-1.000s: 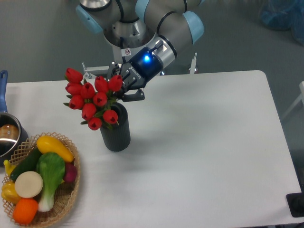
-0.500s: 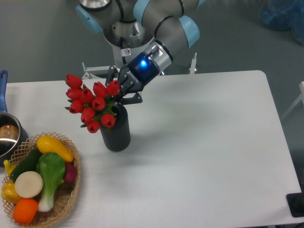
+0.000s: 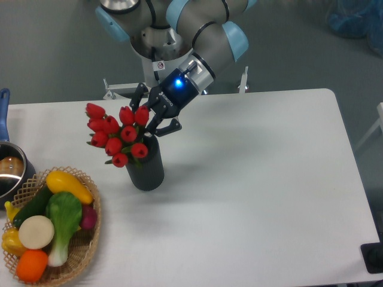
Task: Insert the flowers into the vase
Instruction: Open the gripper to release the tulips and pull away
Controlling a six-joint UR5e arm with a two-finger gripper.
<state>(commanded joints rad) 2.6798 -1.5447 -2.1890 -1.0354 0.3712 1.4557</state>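
— Nine or so red tulip heads, that is what I count in the flowers (image 3: pixel 116 135). Where do they sit?

— Over the mouth of the vase (image 3: pixel 146 167), spilling toward ten o'clock from it. The bunch is wider than the vase and leans out to that side, with green leaves showing among the heads. Their stems go down toward the mouth, though the blooms hide how deep they reach.

— And the vase itself?

— Upright on the white table (image 3: pixel 257 179), a dark ribbed cylinder, at about nine o'clock from the table's middle.

— What is the gripper doing?

— The gripper (image 3: pixel 152 118) comes in from one o'clock of the vase, angled down, a blue light glowing on its wrist. Its black fingers (image 3: pixel 169 127) are right against the top of the bunch at the twelve o'clock edge of the vase mouth. Whether the jaws are closed on the stems I cannot tell; the tulips cover the gap.

— Anything else around?

— A wicker basket (image 3: pixel 90 245) of vegetables at seven o'clock from the vase, well apart from it, and a metal pot (image 3: pixel 11 170) with a blue handle at the table's nine o'clock edge, cut off by the frame.
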